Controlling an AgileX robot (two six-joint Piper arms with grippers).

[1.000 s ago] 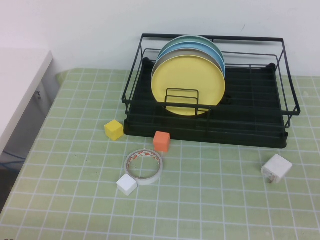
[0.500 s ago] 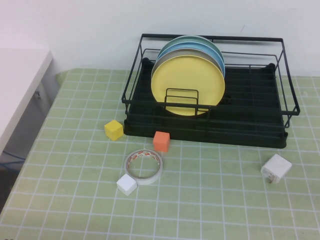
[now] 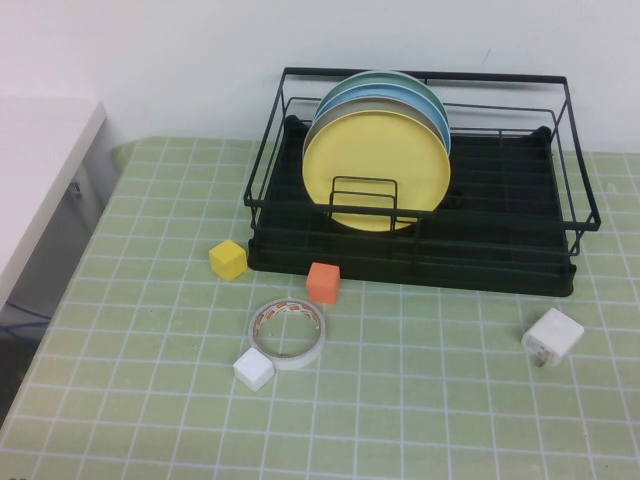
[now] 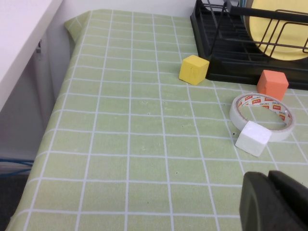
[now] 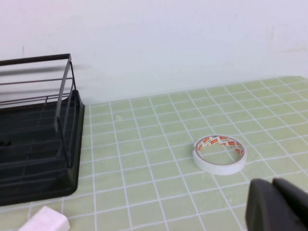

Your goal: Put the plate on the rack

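On the rack [image 3: 500, 215] the plate [image 3: 376, 171] is seen upright, unmoved over the last second, while both end effectors, left [image 4: 274, 202] and right [image 5: 279, 204], are kept closed, empty and well away.

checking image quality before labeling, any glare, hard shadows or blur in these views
High view: even, soft light, no glare on the plate, only faint shadow under the rack. Left wrist view: sharp table, the left tool a dark blurred mass at the edge. Right wrist view: softer overall, the right tool blurred too.

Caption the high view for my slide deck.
Matte round yellow plate stands upright in the black wire dish rack; both shut grippers out of frame.
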